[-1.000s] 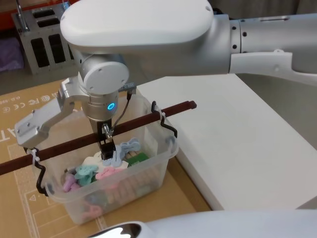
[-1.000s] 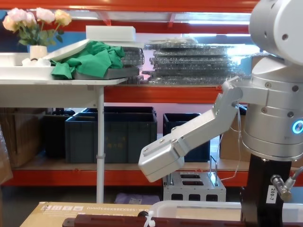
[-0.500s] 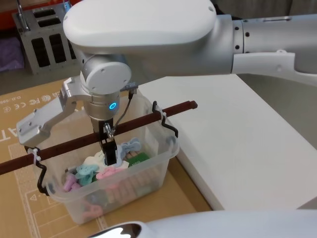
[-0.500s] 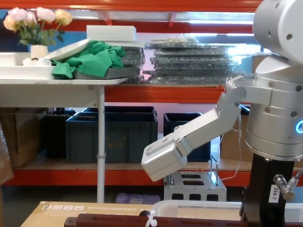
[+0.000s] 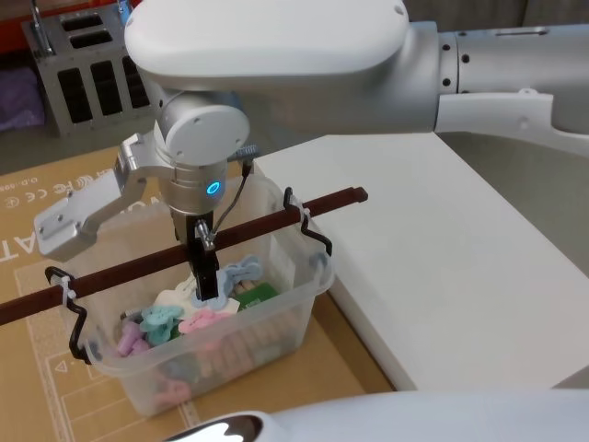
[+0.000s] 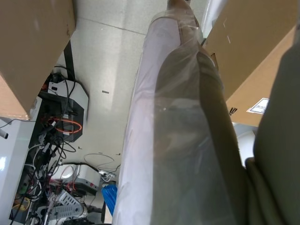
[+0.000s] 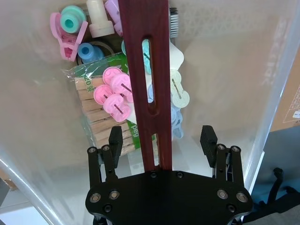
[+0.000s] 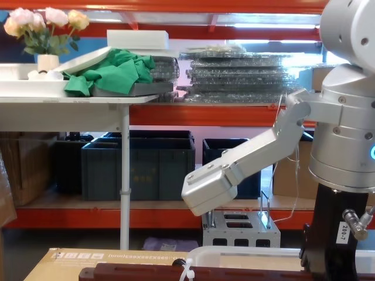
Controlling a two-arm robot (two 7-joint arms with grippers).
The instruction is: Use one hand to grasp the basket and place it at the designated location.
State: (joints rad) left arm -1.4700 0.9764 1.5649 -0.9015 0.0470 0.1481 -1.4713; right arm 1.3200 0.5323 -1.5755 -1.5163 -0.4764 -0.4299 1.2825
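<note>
The basket [image 5: 276,318] is a clear plastic tub holding coloured clothes pegs, and it stands on brown cardboard beside a white platform. Its dark red-brown bar handle [image 5: 267,225] runs across the top, tied on with white zip ties. My right gripper [image 5: 206,287] reaches down from above at the middle of the bar. In the right wrist view the right gripper [image 7: 161,139] is open, with the bar [image 7: 145,70] running between its two fingers [image 7: 116,138] and touching neither. The chest view shows the basket's rim [image 8: 246,252], the bar [image 8: 140,273] and the black gripper body [image 8: 328,240].
A white platform [image 5: 451,258] lies right of the basket, and flat cardboard [image 5: 55,184] lies under it and to its left. A grey metal rack [image 5: 83,69] stands behind. Dark blue crates [image 8: 137,164] sit on a low shelf beyond a white table [image 8: 70,99].
My right wrist and its grey side block have shifted slightly to the right over the bar. The basket and its handle have stayed put.
</note>
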